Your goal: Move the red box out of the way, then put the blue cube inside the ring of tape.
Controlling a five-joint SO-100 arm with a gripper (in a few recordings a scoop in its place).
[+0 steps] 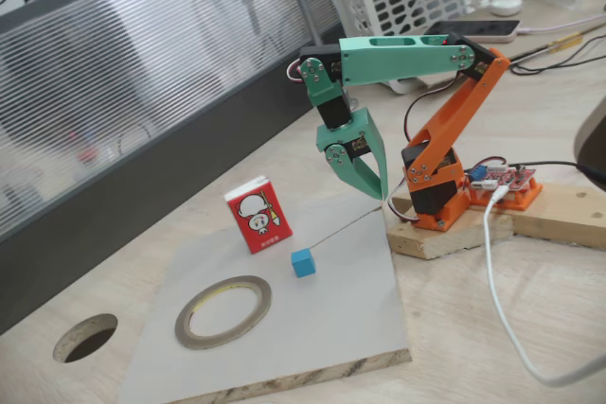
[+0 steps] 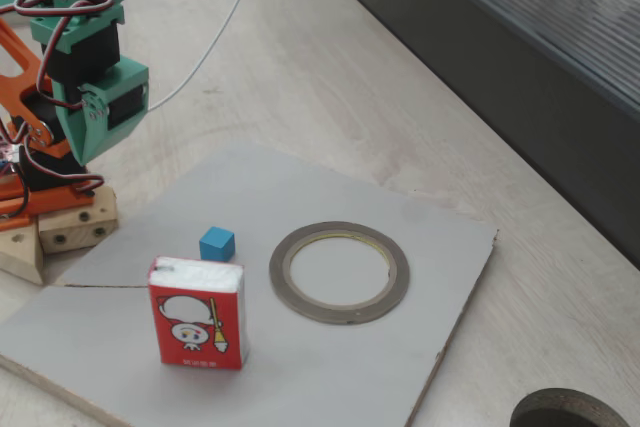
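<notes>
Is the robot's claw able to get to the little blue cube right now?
Probably yes. The claw hangs above the board's corner, and the blue cube sits in the open. The red box stands beside the cube, not touching it, so it could crowd the claw.

Robotics lab bench, red circuit board (image 1: 500, 179), loose cables (image 1: 502, 300)

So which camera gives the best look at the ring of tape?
The fixed view from beside the arm shows the ring of tape best: large, nearly round, its opening plainly empty. The other fixed view shows the ring smaller and flattened into an oval, near the board's front edge.
</notes>
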